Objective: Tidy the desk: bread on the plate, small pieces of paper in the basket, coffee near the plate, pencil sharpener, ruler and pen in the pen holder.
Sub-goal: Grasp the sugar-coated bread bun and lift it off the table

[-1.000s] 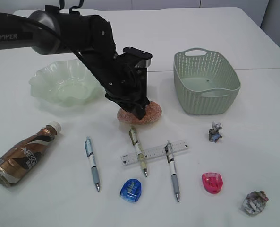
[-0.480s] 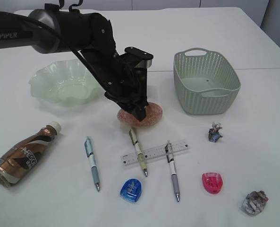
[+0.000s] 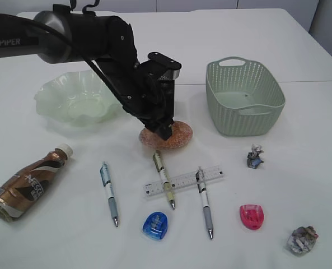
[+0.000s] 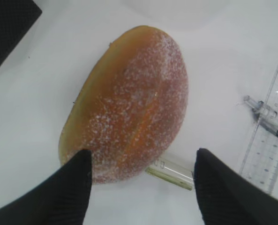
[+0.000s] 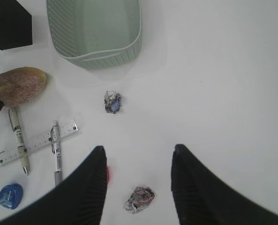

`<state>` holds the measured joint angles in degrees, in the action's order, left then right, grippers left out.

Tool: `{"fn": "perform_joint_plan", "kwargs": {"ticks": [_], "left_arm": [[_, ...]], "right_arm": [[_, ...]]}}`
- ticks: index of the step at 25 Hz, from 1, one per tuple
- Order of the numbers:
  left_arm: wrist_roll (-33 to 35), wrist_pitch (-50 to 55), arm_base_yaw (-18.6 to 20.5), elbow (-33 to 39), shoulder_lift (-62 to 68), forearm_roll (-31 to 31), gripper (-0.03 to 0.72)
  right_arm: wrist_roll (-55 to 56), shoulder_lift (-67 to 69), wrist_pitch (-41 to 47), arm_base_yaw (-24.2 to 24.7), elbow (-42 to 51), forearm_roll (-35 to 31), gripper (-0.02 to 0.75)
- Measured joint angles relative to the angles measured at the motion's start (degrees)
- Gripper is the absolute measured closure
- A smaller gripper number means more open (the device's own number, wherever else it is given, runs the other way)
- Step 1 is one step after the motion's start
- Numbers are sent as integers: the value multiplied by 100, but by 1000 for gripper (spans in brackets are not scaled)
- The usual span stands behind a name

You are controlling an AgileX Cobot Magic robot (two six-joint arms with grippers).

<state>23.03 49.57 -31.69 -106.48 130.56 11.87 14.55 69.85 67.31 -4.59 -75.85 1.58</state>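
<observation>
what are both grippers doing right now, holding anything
Left gripper: open, jaws astride the end of the bread, holding nothing.
Right gripper: open, empty, above the desk.

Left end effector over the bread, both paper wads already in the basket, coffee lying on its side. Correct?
No. The basket is empty; both paper wads lie on the desk, per the exterior view. Left end effector over the bread and the coffee on its side hold.

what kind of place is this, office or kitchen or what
Probably a lab or test bench staged as a desk: a black robot arm works over a plain white tabletop with pens, a ruler and a bread bun laid out.
</observation>
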Motion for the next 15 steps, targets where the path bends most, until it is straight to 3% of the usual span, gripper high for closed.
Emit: {"fn": "perform_joint_plan", "kwargs": {"ticks": [15], "left_arm": [[74,-423,0,-118,27,-127,153]], "right_arm": [[-9,0,-10,0,0,17,373]]}}
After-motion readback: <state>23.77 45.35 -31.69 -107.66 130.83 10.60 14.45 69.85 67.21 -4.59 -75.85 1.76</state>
